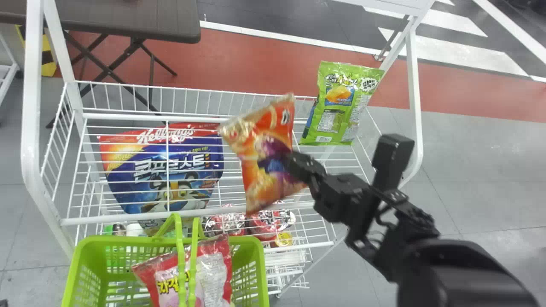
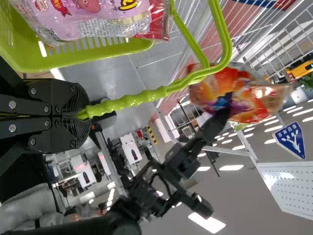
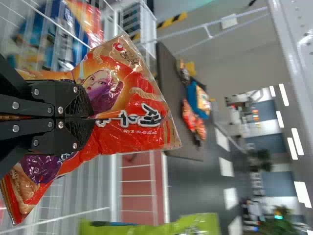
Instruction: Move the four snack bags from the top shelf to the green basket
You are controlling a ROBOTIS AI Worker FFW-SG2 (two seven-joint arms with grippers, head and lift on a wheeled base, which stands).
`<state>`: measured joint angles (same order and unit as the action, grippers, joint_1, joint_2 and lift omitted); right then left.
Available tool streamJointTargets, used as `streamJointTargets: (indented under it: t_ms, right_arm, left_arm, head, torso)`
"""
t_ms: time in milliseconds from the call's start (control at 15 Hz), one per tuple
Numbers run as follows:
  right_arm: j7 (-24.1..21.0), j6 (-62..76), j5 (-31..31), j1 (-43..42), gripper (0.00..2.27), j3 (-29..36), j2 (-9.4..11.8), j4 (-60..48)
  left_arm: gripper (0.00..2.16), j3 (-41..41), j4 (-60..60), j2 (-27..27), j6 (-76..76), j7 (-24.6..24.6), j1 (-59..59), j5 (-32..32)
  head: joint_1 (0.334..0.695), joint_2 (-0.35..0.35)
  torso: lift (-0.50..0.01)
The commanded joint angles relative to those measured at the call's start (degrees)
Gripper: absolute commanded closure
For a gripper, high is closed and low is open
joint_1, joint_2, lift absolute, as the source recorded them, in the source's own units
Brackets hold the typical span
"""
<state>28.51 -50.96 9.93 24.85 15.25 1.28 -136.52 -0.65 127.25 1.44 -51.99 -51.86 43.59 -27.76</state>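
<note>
Head view: orange-red snack bag (image 1: 256, 149) held over wire shelf (image 1: 140, 221), purple patch mid-bag, pale golden end. Right gripper (image 1: 276, 162) clenched across its middle. Right wrist view: glossy film puckered at pinch, flaring into wide, crinkled corner; printed face with purple figure. Green bag (image 1: 339, 106), with small chip picture and pale label panels, at shelf's right end. Red-and-pink bag (image 1: 213, 273), shiny and wrinkled, in green basket (image 1: 81, 264), below raised handles (image 1: 193, 260). Left gripper (image 2: 84, 116) closed on handles.
</note>
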Motion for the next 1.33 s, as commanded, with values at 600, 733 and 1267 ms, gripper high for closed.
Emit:
streamJointTargets:
  t_ms: [600, 733, 1267]
  right_arm:
    - [8.4, -33.38, 12.13, 14.7, 2.01, 8.04, 0.03, -9.91]
    - [8.23, -32.32, 12.39, 14.79, 2.01, 5.23, -0.49, -9.38]
    - [0.23, -7.54, 8.79, 15.58, 2.01, -9.27, -0.67, -1.65]
  left_arm:
    - [1.43, 1.97, 1.07, -1.0, 0.17, 0.53, 0.18, 1.57]
    - [1.43, 2.06, 1.07, -0.92, 0.17, 0.36, 0.27, 1.66]
    - [1.43, 2.76, 1.16, -0.83, 0.17, 0.18, 0.62, 2.01]
  head:
    - [0.695, -0.35]
    - [0.695, -0.35]
    - [0.695, -0.35]
  torso:
    - [0.0]
    - [0.0]
    - [0.0]
